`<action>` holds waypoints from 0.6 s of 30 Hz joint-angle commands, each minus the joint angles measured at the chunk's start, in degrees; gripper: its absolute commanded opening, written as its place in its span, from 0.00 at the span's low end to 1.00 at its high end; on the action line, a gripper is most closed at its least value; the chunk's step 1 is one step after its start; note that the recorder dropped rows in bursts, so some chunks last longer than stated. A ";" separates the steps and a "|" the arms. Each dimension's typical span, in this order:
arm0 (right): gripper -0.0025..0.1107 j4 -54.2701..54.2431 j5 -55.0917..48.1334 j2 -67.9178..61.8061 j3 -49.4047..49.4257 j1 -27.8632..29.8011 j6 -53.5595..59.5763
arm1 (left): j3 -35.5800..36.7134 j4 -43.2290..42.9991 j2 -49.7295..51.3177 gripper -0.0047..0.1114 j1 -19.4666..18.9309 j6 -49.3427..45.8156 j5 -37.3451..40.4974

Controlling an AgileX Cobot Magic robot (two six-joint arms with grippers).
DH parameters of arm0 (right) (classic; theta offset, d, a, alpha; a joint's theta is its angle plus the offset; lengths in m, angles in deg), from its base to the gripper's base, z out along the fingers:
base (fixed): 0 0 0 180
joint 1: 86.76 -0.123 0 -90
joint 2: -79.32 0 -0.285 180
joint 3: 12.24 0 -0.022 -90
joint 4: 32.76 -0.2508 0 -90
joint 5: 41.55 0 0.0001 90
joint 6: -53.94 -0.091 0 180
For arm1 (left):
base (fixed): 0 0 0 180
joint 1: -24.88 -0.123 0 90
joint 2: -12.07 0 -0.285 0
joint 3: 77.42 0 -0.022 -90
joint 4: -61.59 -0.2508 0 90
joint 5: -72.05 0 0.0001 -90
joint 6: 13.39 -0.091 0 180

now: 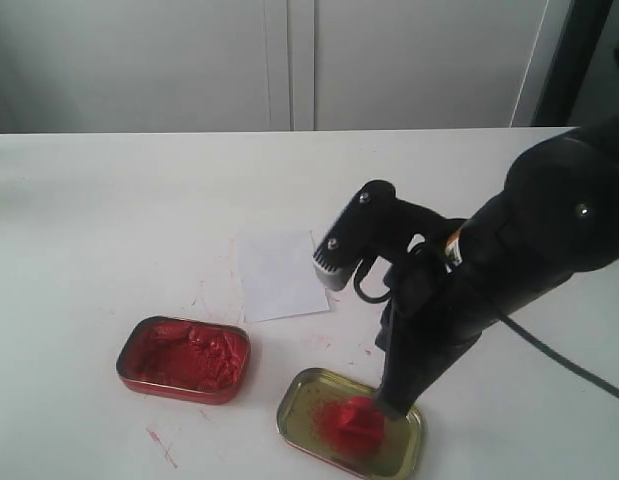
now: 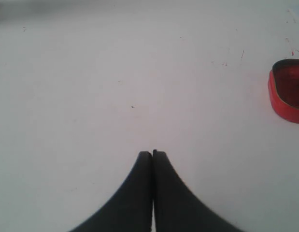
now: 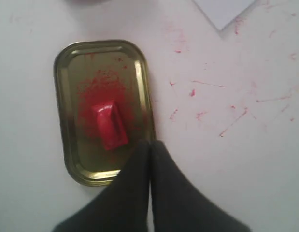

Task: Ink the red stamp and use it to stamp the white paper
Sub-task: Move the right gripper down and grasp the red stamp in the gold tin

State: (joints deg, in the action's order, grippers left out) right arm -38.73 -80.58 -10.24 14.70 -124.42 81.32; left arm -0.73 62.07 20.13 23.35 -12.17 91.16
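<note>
The red stamp [image 3: 109, 124] sits in the gold lid [image 3: 74, 63] amid a smear of red paste, and nothing grips it. The right gripper [image 3: 150, 144] hangs over the lid's rim just beside the stamp, jaws pressed together on nothing. Whether a tip touches the stamp cannot be told.

In the exterior view the black right arm [image 1: 509, 260] slants down across the lid's 2 o'clock side and hides that stretch of rim. With the lid as the dial's centre in that view, the white paper [image 1: 282, 275] lies flat at 11 o'clock, apart from the lid, with red flecks [image 3: 192, 93] on the table [image 1: 109, 220] between them. The red-paste tin [image 1: 184, 358] stands at about 9 to 10 o'clock, near the paper but not touching it.

The left gripper [image 2: 152, 154] hovers over bare table, jaws together and empty — the tin's edge shows off to one side.
</note>
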 commanded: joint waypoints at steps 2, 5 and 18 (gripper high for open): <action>0.02 -0.50 -1.68 -2.48 -0.60 -1.87 4.62 | 0.53 0.27 -0.28 0.04 -0.18 0.05 0.38; 0.02 -1.46 -2.11 -3.24 -0.60 -1.88 5.71 | 0.53 0.27 -0.28 0.04 -0.18 0.05 0.38; 0.26 -10.22 -2.77 -3.81 -0.48 -1.88 22.66 | 0.53 0.27 -0.28 0.04 -0.18 0.05 0.38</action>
State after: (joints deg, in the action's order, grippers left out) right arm -48.45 -83.17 -13.83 14.27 -126.07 99.31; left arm -0.73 62.07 20.13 23.35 -12.17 91.16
